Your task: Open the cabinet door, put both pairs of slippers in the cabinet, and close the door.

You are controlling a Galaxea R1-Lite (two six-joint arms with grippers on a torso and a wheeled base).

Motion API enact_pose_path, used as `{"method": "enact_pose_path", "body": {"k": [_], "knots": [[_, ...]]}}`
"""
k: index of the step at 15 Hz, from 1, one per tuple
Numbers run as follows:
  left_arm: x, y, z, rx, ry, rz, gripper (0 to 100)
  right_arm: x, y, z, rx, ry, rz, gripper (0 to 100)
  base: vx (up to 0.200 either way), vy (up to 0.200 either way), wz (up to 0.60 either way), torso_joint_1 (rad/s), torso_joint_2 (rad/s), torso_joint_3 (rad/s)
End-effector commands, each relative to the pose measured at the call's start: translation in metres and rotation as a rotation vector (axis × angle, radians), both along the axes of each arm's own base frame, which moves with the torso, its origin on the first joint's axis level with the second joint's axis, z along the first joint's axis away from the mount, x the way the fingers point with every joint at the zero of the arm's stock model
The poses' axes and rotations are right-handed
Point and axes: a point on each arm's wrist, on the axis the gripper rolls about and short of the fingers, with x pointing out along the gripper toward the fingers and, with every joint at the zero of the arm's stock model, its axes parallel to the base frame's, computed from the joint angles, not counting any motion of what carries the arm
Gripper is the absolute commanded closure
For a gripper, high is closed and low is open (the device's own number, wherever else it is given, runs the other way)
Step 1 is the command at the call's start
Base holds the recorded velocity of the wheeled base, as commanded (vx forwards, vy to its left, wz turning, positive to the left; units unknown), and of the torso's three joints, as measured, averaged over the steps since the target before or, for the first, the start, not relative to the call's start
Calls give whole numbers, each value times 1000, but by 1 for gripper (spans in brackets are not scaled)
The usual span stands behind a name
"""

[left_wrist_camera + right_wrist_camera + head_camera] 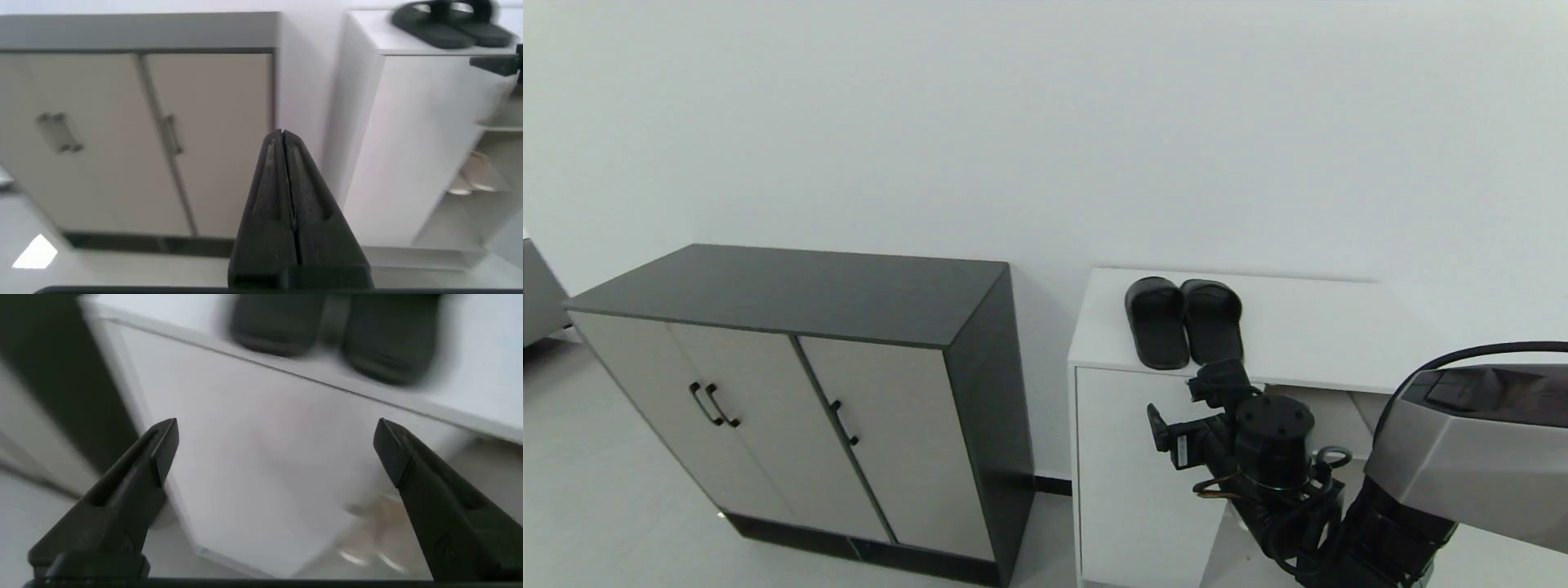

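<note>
1. Head view: at the far left stands one cabinet [792, 294] with a dark top and three pale doors [882, 449], all closed. It carries three black handles [843, 422]: two sit close together where the left two doors meet, and one is on the right door.
2. Left wrist view: the left end effector [282, 140] has its two fingers pressed together with nothing between them. It hangs in front of the cabinet's right door, near the gap beside it.
3. Just right of the cabinet, across a narrow gap, one white shelf unit [1307, 331] stands against the wall.
4. One pair of black slippers [1184, 321] lies on top of the shelf unit near its left end, the two slippers side by side and touching.
5. The left wrist view adds the unit's open shelves [498, 126] on its right part. A pale object [470, 175] rests on one of them, too blurred to identify.
6. Right wrist view: the right end effector [276, 433] has its two fingers spread wide and holds nothing. It faces the unit's white front panel, just below the slippers.
</note>
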Motion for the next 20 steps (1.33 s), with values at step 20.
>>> {"method": "enact_pose_path", "body": {"k": [20], "knots": [[0, 0, 0, 2, -2, 0, 100, -5, -10, 0, -31, -71, 80, 0, 0, 0, -150, 15, -31, -15]]}}
